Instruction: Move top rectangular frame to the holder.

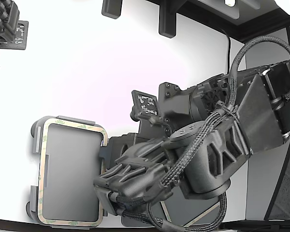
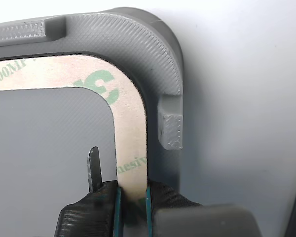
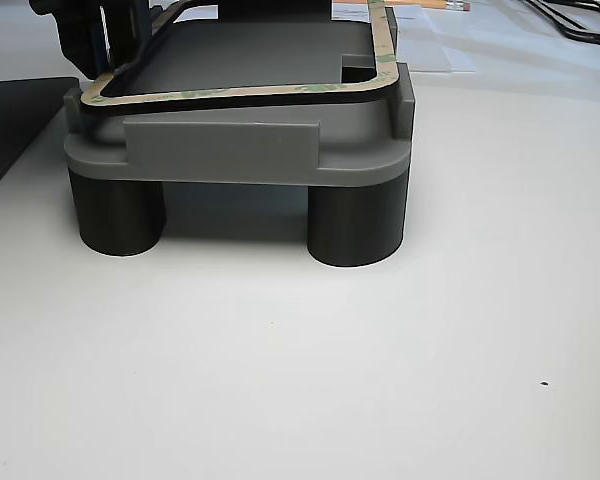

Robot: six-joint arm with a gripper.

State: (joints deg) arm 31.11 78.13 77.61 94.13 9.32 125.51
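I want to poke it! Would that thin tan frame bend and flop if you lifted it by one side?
Probably floppy: the frame is a very thin strip with an open middle. Likely light. The gripper pinches just one side while the rest lies in the holder, so it may sag.

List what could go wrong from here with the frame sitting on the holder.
1. The gripper is shut on the frame; pulling away before opening would likely drag the frame out of the holder.
2. In the other view the frame's far corner looks raised above the holder's edge, so it may not be fully seated and could spring out on release.
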